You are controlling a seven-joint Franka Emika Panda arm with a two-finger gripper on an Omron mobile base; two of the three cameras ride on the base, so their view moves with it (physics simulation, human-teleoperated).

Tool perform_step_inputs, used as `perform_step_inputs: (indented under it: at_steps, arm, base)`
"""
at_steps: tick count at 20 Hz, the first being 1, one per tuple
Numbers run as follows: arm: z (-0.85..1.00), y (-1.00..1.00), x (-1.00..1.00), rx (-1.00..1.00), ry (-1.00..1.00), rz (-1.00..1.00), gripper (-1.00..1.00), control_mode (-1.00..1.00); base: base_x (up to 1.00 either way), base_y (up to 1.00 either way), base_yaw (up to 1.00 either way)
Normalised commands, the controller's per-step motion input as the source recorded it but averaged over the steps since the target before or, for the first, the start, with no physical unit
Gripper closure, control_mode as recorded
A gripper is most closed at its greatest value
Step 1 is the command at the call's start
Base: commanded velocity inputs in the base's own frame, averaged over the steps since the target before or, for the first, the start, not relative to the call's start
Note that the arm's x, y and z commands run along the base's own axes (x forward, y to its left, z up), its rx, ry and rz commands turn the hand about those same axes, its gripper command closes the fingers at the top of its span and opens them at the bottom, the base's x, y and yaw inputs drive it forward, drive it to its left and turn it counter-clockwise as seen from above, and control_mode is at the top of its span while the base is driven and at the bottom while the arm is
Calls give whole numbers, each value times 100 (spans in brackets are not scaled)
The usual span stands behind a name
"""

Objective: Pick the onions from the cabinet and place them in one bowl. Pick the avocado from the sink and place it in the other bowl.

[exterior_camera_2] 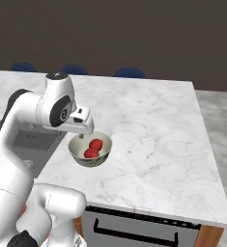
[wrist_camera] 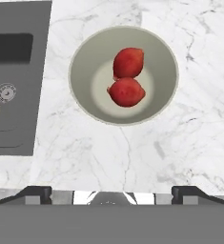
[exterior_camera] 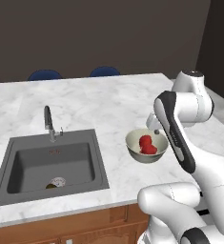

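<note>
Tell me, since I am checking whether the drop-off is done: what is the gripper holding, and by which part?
Nothing. The gripper is open above the bowl, where both onions lie.

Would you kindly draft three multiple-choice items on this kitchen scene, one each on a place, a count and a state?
1. Where do the onions lie?
A. in the sink
B. in the bowl
C. on the bare counter

2. How many onions are there in the bowl?
A. one
B. two
C. three

3. How does the gripper stand?
A. shut on an onion
B. shut on the bowl's rim
C. open, holding nothing

Answers:
1 B: both red balls rest on the bowl's cream inside.
2 B: the hand view shows two, touching.
3 C: its fingertips stand wide apart above the counter, with nothing between them.
</note>
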Motion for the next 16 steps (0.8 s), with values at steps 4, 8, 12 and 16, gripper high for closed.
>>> perform_step_inputs:
  at_steps: [4, 8, 12, 16]
  arm:
    - [0, 0, -19, 0, 0, 0, -100, -100]
    - [0, 0, -2, 0, 0, 0, -100, -100]
    - [0, 0, -2, 0, 1, 0, -100, 100]
    - [0, 0, 0, 0, 0, 0, -100, 100]
  base:
    - [0, 0, 0]
    - [0, 0, 0]
    - [0, 0, 0]
    - [-9, 0, 0]
